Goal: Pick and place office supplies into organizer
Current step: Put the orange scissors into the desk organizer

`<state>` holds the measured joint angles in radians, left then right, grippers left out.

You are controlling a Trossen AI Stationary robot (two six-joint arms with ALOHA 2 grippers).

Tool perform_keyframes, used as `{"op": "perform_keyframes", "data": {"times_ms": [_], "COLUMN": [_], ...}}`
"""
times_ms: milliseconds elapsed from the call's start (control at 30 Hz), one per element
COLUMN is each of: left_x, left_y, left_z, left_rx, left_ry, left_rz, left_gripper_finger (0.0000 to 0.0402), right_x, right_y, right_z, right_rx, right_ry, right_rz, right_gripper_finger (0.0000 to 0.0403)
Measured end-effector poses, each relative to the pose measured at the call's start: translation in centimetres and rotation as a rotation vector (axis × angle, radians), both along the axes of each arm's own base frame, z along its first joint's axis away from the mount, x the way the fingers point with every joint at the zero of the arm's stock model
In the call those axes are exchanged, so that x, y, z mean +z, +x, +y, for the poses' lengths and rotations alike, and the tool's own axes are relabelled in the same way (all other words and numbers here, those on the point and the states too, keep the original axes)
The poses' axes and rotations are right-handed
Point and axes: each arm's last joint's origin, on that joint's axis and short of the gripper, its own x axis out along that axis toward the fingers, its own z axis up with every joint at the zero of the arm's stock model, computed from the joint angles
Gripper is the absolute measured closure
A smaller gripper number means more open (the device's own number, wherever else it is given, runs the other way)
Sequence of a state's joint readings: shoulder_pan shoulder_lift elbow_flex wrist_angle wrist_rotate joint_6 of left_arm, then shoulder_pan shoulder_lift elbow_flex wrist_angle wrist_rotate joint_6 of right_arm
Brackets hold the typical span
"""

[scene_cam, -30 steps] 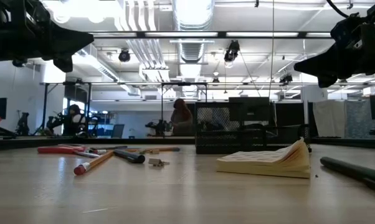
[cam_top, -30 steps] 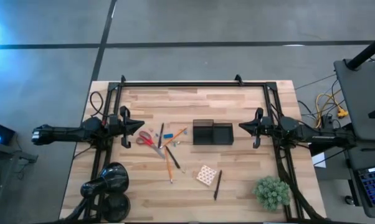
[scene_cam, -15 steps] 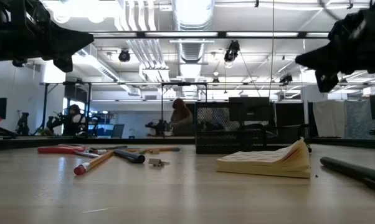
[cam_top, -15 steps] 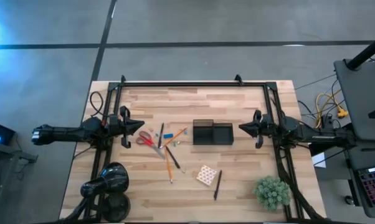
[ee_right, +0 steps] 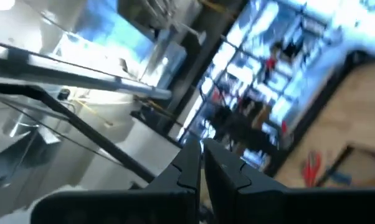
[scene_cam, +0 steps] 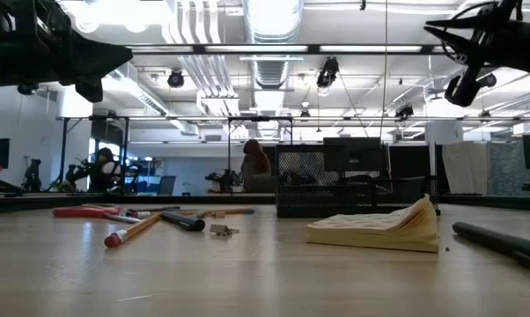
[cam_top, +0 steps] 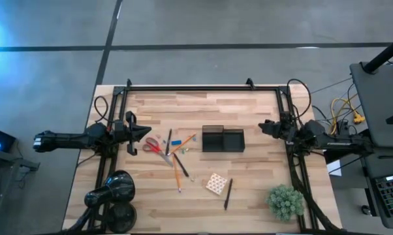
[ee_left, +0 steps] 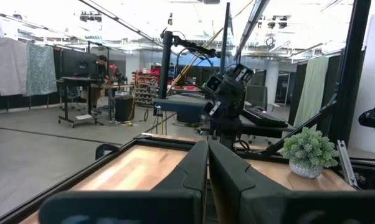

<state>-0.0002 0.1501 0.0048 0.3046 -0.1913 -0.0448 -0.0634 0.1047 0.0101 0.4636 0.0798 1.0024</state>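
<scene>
At table's left edge: my left gripper (cam_top: 146,131) hangs above the wood, fingers together, holding nothing.
Supplies: scissors (cam_top: 153,145), pencils (cam_top: 177,171) and note pad (cam_top: 215,183) lie loose left and front of centre.
Organizer (cam_top: 223,140): mid-table, dark, two compartments, apparently unfilled.
Progress: nothing placed yet, by my judgement.
Right side: my right gripper (cam_top: 262,127) raised, fingers together, empty.

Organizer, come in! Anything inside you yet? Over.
Both jaws shut, empty, above the table. Organizer looks empty. Scissors, pencils, note pad on the table. Nothing blocking.
</scene>
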Motion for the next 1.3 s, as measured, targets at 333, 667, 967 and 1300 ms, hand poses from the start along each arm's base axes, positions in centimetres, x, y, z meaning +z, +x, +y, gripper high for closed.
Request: {"op": "perform_keyframes", "data": {"times_ms": [333, 667, 967, 1300], "left_x": [3.6, 6.4, 12.5, 18.0], "left_y": [-1.3, -4.4, 0.3, 4.3], "left_z": [0.0, 1.0, 0.8, 0.6], "left_rx": [-0.026, 0.289, 0.238, 0.217], "left_ry": [-0.069, -0.283, -0.252, -0.111], "left_rz": [-0.419, -0.853, -0.134, 0.544], "left_gripper_finger": [0.0402, 0.0402, 0.0402, 0.0401], "right_x": [3.7, 11.5, 15.9, 16.1], "right_y": [-1.1, 3.5, 4.3, 5.4], "right_z": [-0.8, -1.3, -3.8, -5.2], "right_rx": [-0.426, -0.522, -0.555, -0.521], "right_ry": [-0.113, -0.301, -0.171, -0.176], "right_rz": [-0.258, -0.096, 0.529, 1.010], "right_gripper_finger": [0.0390, 0.0390, 0.0390, 0.0368]}}
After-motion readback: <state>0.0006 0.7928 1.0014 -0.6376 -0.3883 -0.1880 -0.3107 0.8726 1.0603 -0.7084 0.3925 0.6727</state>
